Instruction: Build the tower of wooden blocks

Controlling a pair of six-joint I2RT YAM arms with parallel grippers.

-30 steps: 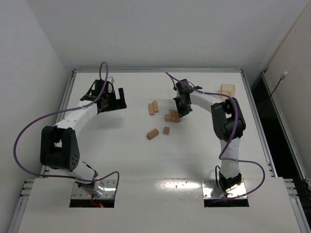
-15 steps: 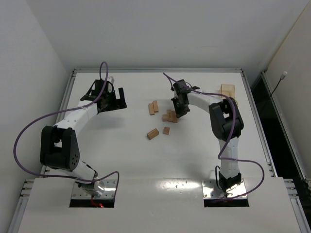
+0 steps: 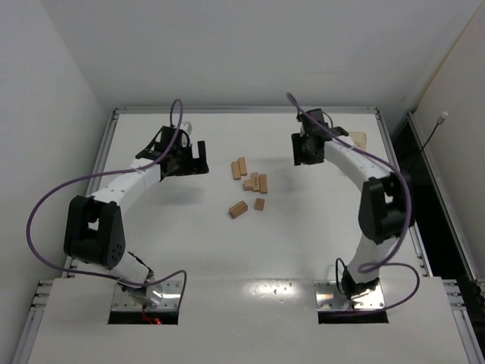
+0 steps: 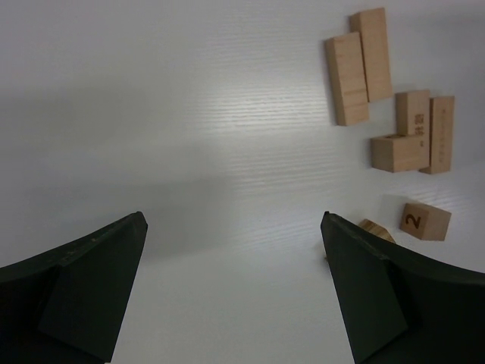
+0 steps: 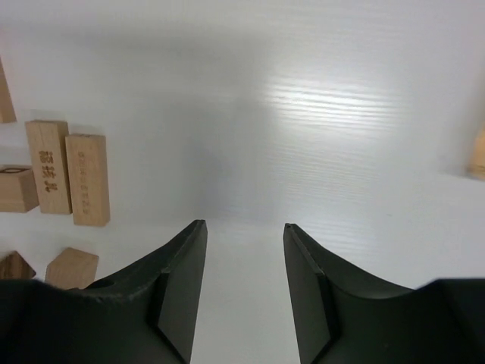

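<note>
Several loose wood blocks lie mid-table: a pair of long blocks (image 3: 239,167), a small cluster (image 3: 256,183), a cube (image 3: 260,204) and another long block. My left gripper (image 3: 194,158) hovers left of them, wide open and empty; in the left wrist view (image 4: 233,224) the long pair (image 4: 358,66) and a cube marked 2 (image 4: 426,221) lie to its right. My right gripper (image 3: 303,157) is open and empty, right of and behind the blocks; in the right wrist view (image 5: 245,225) two long blocks (image 5: 68,178) lie to its left.
A pale wood piece (image 3: 356,139) stands at the back right, partly behind the right arm; its edge shows in the right wrist view (image 5: 477,155). The table's raised rim (image 3: 242,111) runs along the back.
My right gripper has pulled away from the block cluster, moving right and toward the back. The cluster now lies a little further left. My left gripper has moved slightly right.
</note>
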